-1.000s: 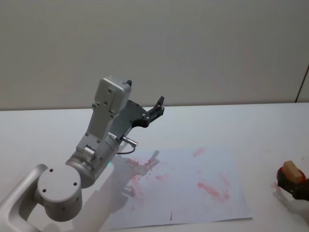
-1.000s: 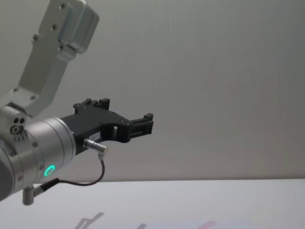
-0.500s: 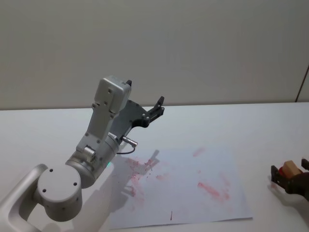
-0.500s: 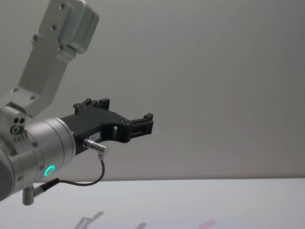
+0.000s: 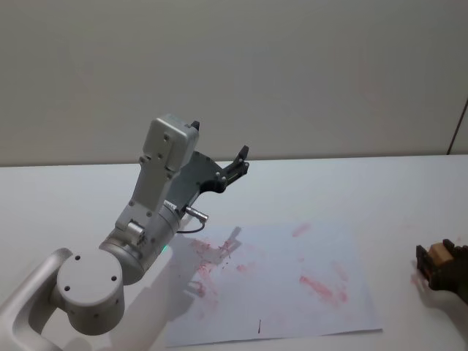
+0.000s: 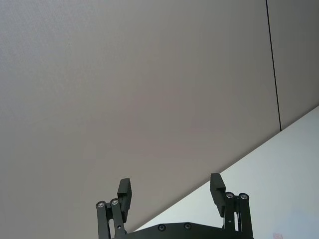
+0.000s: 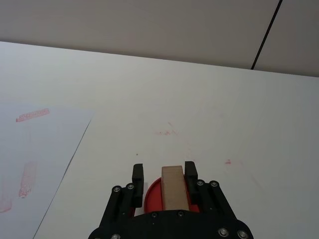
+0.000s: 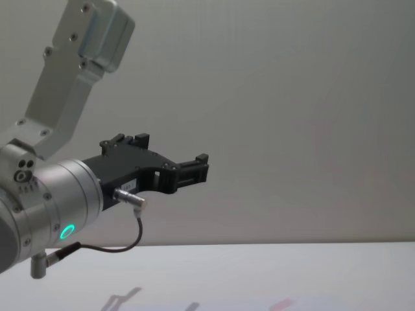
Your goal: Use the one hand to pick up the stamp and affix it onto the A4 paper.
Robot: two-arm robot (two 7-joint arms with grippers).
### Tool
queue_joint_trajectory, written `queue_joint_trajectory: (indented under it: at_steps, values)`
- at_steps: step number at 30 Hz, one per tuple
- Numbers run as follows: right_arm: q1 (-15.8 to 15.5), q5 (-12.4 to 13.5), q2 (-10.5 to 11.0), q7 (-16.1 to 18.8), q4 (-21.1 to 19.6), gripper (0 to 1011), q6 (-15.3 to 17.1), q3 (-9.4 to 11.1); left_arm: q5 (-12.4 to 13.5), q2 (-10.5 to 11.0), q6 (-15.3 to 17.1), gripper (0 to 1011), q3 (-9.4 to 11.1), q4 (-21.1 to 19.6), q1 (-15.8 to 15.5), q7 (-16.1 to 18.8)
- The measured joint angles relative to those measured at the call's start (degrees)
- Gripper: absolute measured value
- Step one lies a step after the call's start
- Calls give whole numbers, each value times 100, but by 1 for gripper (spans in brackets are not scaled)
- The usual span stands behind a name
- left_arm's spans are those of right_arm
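The stamp (image 7: 173,191), a tan wooden block, stands on a round red ink pad (image 7: 152,194) at the table's right edge. My right gripper (image 7: 164,171) straddles the stamp (image 5: 439,253): one finger touches its side and a gap remains at the other, so the jaws are open. In the head view this gripper (image 5: 441,269) sits at the far right. The A4 paper (image 5: 292,285) lies flat in the middle of the table, smeared with pinkish-red marks, and its edge (image 7: 35,164) lies well off to the side of the stamp. My left gripper (image 5: 240,159) hangs open in the air, parked above the paper's far left corner.
The left arm's silver links (image 5: 157,197) rise over the paper's left side. The white table (image 7: 199,114) carries faint red specks around the ink pad. A plain wall stands behind the table.
The right gripper has come in around the stamp and now covers most of the red pad. The left arm has not moved.
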Motion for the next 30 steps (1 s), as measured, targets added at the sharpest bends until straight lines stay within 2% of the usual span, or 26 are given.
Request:
queue_joint_trajectory:
  at_steps: [1, 2, 5, 6, 9, 20, 30]
  values:
    - [8, -5, -2, 7, 7, 480, 1, -1, 0, 0, 0, 1001, 0, 0, 0, 0]
    - [12, -8, -3, 9, 10, 480, 1, -1, 0, 0, 0, 1001, 0, 0, 0, 0]
    - [20, -15, -6, 15, 19, 395, 2, -2, 0, 0, 0, 1001, 0, 0, 0, 0]
    - [24, -17, -8, 19, 24, 333, 4, -4, 0, 0, 0, 1001, 0, 0, 0, 0]
    - [35, -22, -12, 27, 31, 236, 5, -5, 0, 0, 0, 1001, 0, 0, 0, 0]
    - [52, -76, -14, 71, 32, 217, -3, -9, 0, 0, 0, 1001, 0, 0, 0, 0]
    - [172, -299, -3, 433, -86, 218, -158, -50, 0, 0, 0, 1001, 0, 0, 0, 0]
